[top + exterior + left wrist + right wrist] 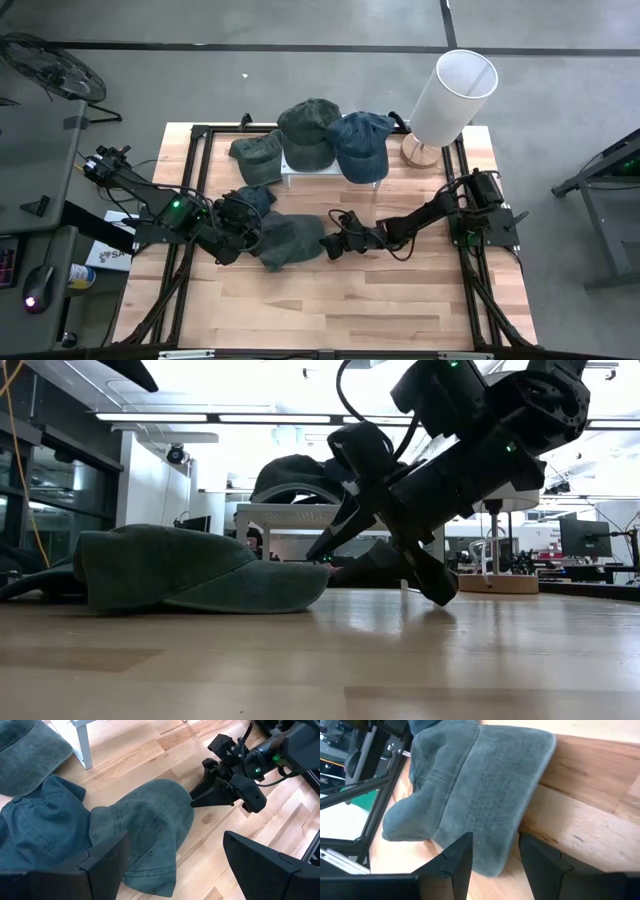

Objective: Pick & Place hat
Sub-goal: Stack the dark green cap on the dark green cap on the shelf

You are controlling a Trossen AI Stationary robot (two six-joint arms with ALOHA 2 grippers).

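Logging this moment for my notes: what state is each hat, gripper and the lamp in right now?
Grey-green hat: lying on the table, brim toward the right gripper, not lifted.
Right gripper: low at the brim's edge, fingers apart, brim not yet pinched.
Left gripper: open, high above the hats.
Dark blue hat: crumpled on the table.
Two hats on the white stand: resting on top.
Lamp: upright.

Grey concrete floor surrounds the wooden tabletop. Long ceiling lights glow overhead. A monitor stands far behind.
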